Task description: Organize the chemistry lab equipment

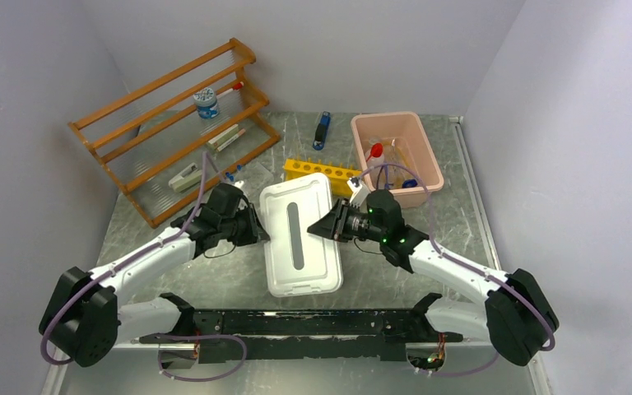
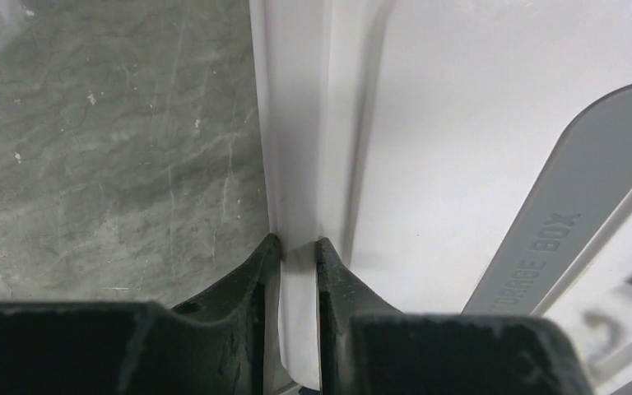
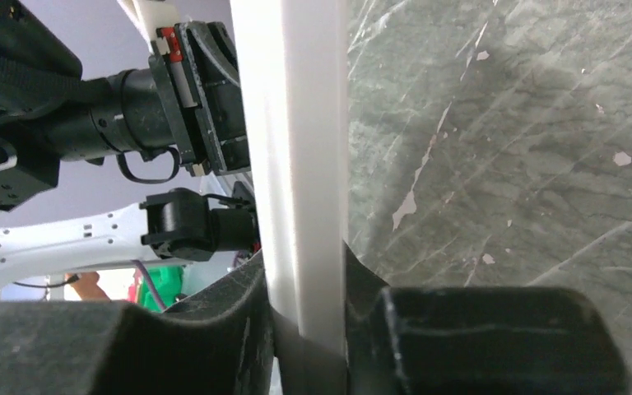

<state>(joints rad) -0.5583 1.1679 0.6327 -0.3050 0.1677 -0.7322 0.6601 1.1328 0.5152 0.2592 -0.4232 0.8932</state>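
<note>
A white storage-box lid (image 1: 300,239) with a grey handle strip is held up above the middle of the table. My left gripper (image 1: 259,230) is shut on its left rim, and in the left wrist view the black fingers of that gripper (image 2: 296,243) pinch the white edge (image 2: 300,164). My right gripper (image 1: 319,226) is closing on the lid's right rim (image 3: 296,123), which sits between the two fingers of that gripper (image 3: 304,263). A red-capped squeeze bottle (image 1: 376,153) lies in the pink bin (image 1: 415,130). A cup of blue-capped tubes (image 1: 206,102) stands on the wooden rack (image 1: 173,123).
A yellow tube holder (image 1: 321,171) lies just behind the lid. A small blue item (image 1: 322,128) lies at the back of the table. Small white items rest on the rack's lower shelves. Walls close in on the left, right and back.
</note>
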